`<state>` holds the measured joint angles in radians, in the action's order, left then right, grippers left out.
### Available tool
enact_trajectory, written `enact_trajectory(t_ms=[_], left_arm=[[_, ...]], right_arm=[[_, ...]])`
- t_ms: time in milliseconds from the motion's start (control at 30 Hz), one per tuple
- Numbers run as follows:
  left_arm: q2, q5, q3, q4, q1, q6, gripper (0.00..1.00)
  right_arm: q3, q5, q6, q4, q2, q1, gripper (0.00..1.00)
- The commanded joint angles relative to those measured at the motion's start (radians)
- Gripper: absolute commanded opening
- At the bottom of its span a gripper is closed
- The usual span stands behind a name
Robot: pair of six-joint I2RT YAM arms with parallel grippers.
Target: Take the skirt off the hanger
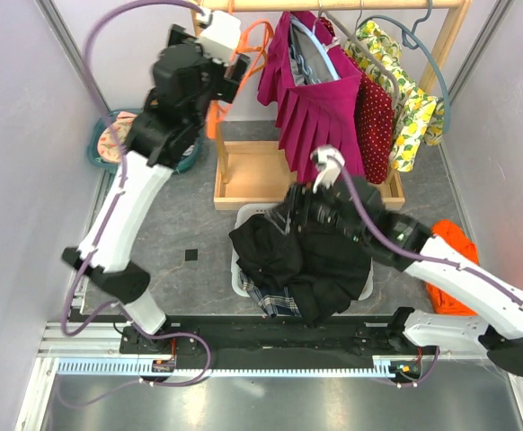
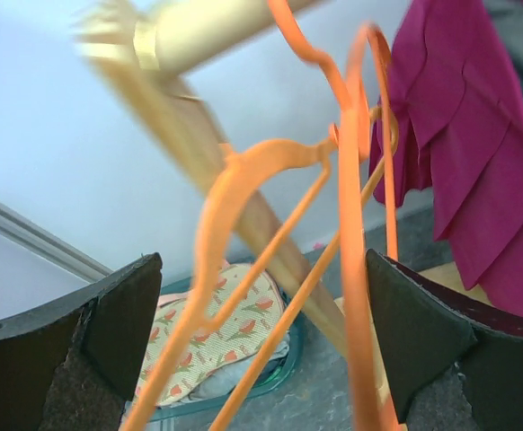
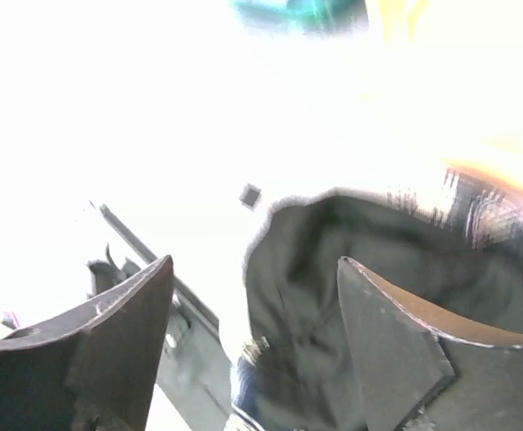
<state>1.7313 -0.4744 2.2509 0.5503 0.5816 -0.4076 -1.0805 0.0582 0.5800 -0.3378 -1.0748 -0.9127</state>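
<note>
Inspecting the task's thing first: we take the magenta pleated garment at the rail to be the skirt. It hangs on a hanger, just below the wooden rail [image 2: 208,27].

We judge it soft, limp and light. It will bunch and drape rather than hold a shape, and it is not fragile. A pinch on a raised fold or at the waistband should hold it, while a loose hem could slide out.

The left gripper [image 2: 261,296] is up at the rail with its jaws wide apart. A bare orange hanger [image 2: 243,180] passes between them unclamped. It looks thin, stiff and free to swing.

The right gripper [image 3: 252,296] stands spread over the dark cloth, holding nothing; its view is badly overexposed.

The magenta pleated skirt [image 1: 320,117] hangs at the rail.
</note>
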Motion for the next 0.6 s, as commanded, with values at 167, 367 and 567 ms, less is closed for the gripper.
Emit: enact_trajectory(t_ms=[167, 367, 567], left_arm=[[-0.255, 0.105, -0.117, -0.01, -0.002, 0.107, 1.0], [-0.358, 0.155, -0.237, 0.011, -0.002, 0.168, 1.0], [-0.438, 0.226, -0.304, 0.063, -0.002, 0.233, 1.0]], right_arm=[[-0.742, 0.221, -0.278, -0.285, -0.184, 0.008, 0.84], [-1.249, 0.483, -0.535, -0.288, -0.471, 0.043, 0.8], [-1.386, 0.496, -0.695, -0.173, -0.632, 0.152, 0.83]])
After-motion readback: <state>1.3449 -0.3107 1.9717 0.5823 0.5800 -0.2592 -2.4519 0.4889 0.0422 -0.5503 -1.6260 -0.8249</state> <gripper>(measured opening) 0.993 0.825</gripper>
